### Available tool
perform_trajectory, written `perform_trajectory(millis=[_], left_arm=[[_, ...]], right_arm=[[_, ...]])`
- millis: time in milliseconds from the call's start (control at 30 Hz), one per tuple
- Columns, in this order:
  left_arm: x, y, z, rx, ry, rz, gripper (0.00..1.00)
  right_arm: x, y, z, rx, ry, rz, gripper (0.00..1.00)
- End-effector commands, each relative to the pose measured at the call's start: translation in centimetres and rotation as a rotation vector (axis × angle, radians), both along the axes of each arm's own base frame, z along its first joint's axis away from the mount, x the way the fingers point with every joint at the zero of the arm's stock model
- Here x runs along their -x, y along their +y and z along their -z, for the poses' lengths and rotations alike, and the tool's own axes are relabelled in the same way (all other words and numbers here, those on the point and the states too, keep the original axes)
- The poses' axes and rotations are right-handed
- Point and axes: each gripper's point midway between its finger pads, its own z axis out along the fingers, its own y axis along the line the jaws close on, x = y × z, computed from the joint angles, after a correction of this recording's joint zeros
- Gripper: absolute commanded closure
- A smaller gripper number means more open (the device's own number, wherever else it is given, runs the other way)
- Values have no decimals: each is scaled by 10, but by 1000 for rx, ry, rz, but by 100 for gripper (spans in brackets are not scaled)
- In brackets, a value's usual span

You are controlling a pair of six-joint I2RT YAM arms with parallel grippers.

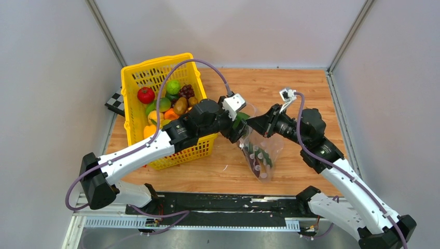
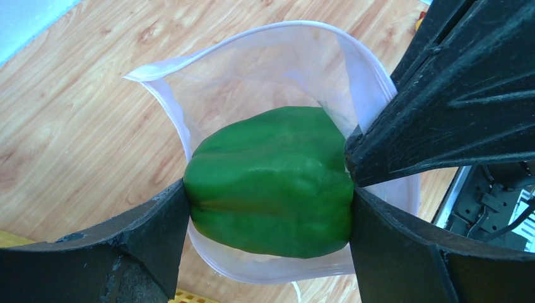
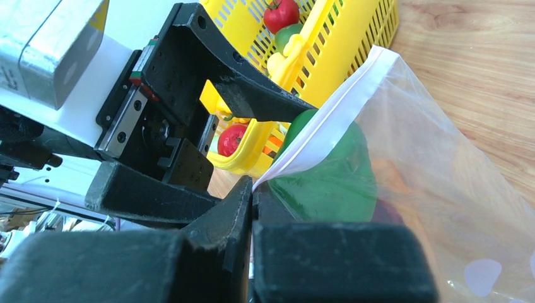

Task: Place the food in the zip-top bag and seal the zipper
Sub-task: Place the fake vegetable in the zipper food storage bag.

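Glossy green pepper [image 2: 271, 170] at the mouth of the clear, floppy dotted bag [image 2: 252, 69], mid-table.
Wide-spread left gripper [image 2: 268, 192] clamps the pepper's smooth sides; right gripper [image 3: 252, 189] is pinched tight on the bag's pale zipper [image 3: 328, 117]. Yellow lattice basket [image 1: 155, 72] sits at 9 o'clock of the bag.

Both arms reach inward, left claw [image 2: 268, 189] spread wide in a grip, right claw [image 3: 255, 197] pinched tight.

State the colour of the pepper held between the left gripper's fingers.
The pepper is glossy green; the left wrist view shows it best.
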Motion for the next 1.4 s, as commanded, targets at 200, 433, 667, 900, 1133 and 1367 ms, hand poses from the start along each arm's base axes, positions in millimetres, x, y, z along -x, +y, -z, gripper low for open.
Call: perform_trajectory(millis=[200,433,667,900,1133,1367], left_arm=[[7,-12,-48,163,-72,44,16],[14,-2,-63,199,-99,45,0],[14,5,-61,185,-97,29,0],[2,31,-69,180,-116,-119,0],[-5,50,-65,152,-96,-225,0],[-11,76,-73,180,-106,-357,0]], right_arm=[[1,-19,-36,-91,-128,97,100],[0,-19,-32,-90,-118,103,100],[0,-21,-33,-93,-120,112,100],[0,-23,-32,-93,-120,125,100],[-11,-37,-31,-80,-131,226,100],[-34,-69,-50,-45,-199,440,100]])
